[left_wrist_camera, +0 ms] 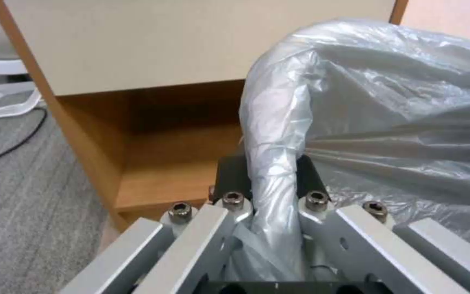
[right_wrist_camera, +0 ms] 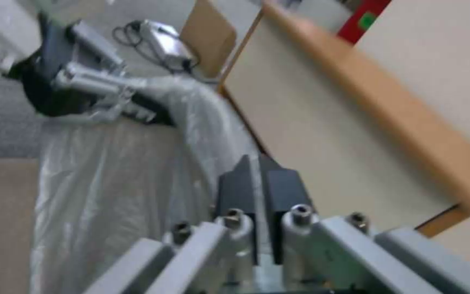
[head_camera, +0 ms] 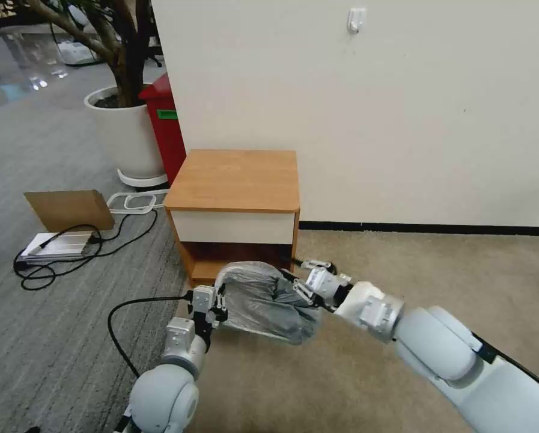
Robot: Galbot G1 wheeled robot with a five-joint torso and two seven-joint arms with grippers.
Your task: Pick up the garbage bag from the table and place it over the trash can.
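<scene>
Both grippers, left (head_camera: 220, 305) and right (head_camera: 297, 290), clamp the bag (head_camera: 262, 300) before the table (head_camera: 236, 180); no legible labels.

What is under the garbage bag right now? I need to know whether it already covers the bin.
The garbage bag drapes over a rounded rim shape, stretched between the left gripper and the right gripper. The bag hides whatever is beneath.

garbage bag (head_camera: 263, 300) before the table (head_camera: 236, 180) (planter (head_camera: 125, 135) left)
</scene>
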